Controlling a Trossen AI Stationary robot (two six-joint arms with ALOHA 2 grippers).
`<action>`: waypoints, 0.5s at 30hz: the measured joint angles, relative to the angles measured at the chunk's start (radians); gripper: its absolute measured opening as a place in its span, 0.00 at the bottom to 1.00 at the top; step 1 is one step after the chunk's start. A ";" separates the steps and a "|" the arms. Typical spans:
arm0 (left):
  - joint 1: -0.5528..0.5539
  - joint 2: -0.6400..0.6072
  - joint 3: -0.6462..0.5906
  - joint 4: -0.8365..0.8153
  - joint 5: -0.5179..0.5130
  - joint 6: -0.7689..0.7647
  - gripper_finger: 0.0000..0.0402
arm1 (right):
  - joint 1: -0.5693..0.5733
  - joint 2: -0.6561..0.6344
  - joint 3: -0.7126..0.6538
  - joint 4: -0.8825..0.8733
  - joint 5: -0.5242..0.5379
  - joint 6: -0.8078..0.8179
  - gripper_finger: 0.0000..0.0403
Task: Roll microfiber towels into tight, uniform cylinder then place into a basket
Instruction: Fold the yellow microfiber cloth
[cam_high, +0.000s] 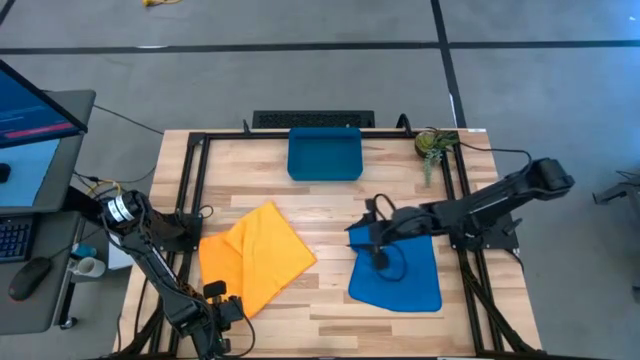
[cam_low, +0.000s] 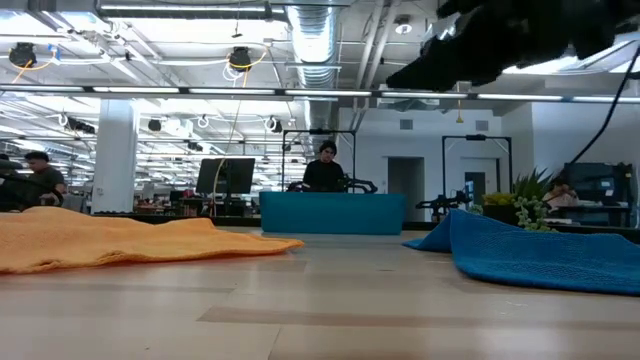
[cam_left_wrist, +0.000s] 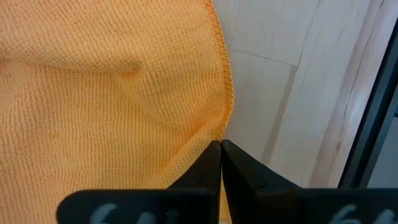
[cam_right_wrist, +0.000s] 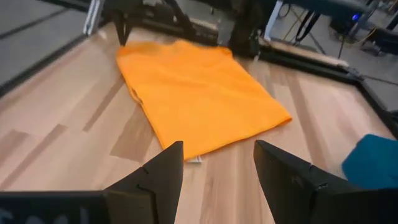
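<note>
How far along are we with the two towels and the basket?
Early. Nothing looks finished: the basket holds no towel, and neither towel is rolled. In hand: the left gripper is shut at the edge of the orange towel, which lies partly folded. The right gripper is open above the blue towel, whose corner is lifted. Left: rolling both and placing them in the basket.

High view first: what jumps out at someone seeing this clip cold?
Two bright cloths lie flat and unrolled on the wooden table: the orange-yellow towel on the left side, the blue towel on the right. The right tool, fingers open, hangs over the blue towel's far-left corner, while the left tool, shut, sits at the orange towel's near edge. The dark-blue basket waits at the far edge, with no towel in it.
</note>
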 joint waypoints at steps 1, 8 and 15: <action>0.000 0.000 0.000 0.000 0.000 0.001 0.00 | 0.001 0.028 0.012 0.000 0.000 0.000 0.54; 0.000 0.000 0.000 0.000 -0.001 0.001 0.00 | 0.022 0.232 0.122 0.000 -0.003 0.008 0.54; 0.000 0.000 0.000 0.000 -0.002 0.001 0.00 | 0.028 0.413 0.263 -0.012 -0.004 0.008 0.54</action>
